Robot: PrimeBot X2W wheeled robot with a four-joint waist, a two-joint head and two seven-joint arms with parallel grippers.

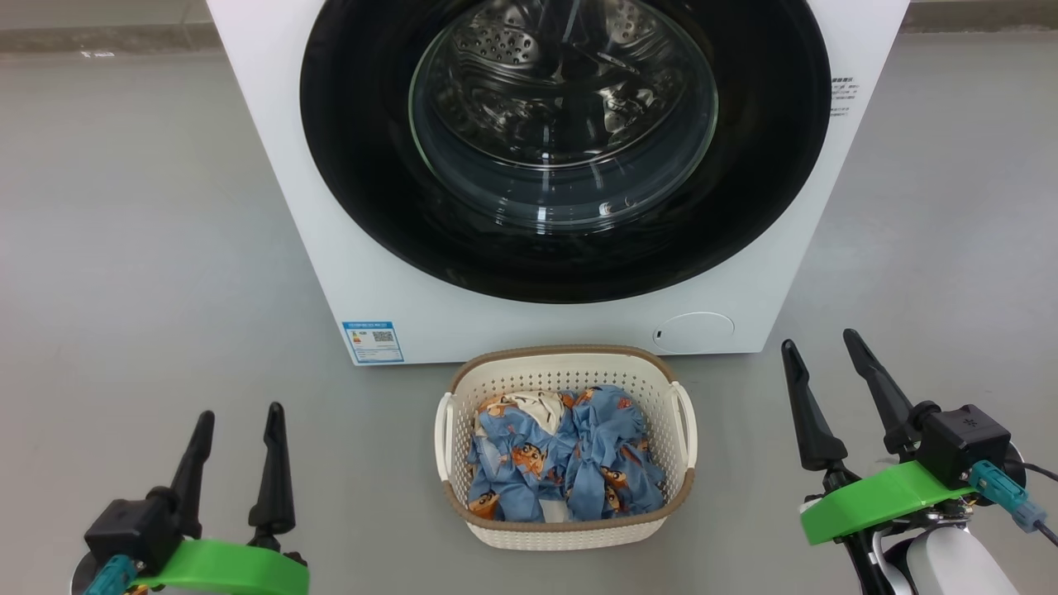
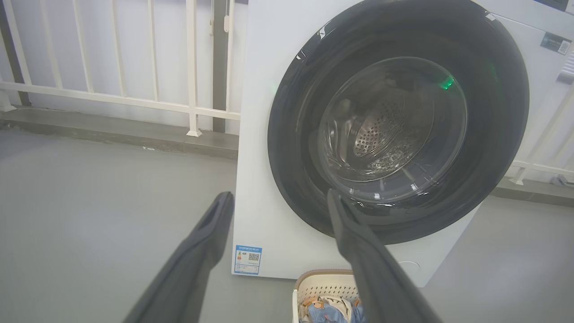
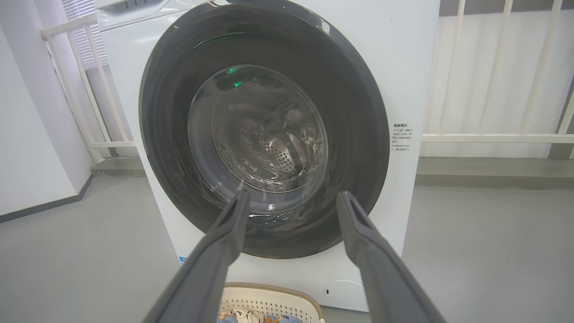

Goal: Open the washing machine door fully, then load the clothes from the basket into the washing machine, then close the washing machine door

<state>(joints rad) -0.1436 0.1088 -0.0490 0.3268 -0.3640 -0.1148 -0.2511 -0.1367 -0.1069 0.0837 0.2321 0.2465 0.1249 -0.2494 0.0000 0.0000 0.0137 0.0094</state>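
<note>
The left fingers (image 1: 274,467) and right fingers (image 1: 808,417) stand spread, empty (door (image 1: 364,165) shut); clothes (image 1: 562,463) lie in the basket (image 1: 570,373).

1. The washing machine (image 1: 372,281) sits on the floor (image 1: 124,248), front facing the robot, with a railing (image 2: 134,101) behind it.
2. The washing machine door (image 1: 355,182) lies flush on that front and takes up most of its width.
3. Low on the front, there's a label sticker (image 1: 373,341) at the left corner and a round cap (image 1: 694,330) toward the right.
4. The basket (image 1: 570,533) is on the floor just in front of the machine, roughly centred.
5. The clothes (image 1: 562,463) are piled in the basket.
6. The left gripper (image 1: 240,411) is off to the basket's left and the right gripper (image 1: 818,339) off to its right, both clear of it.
</note>
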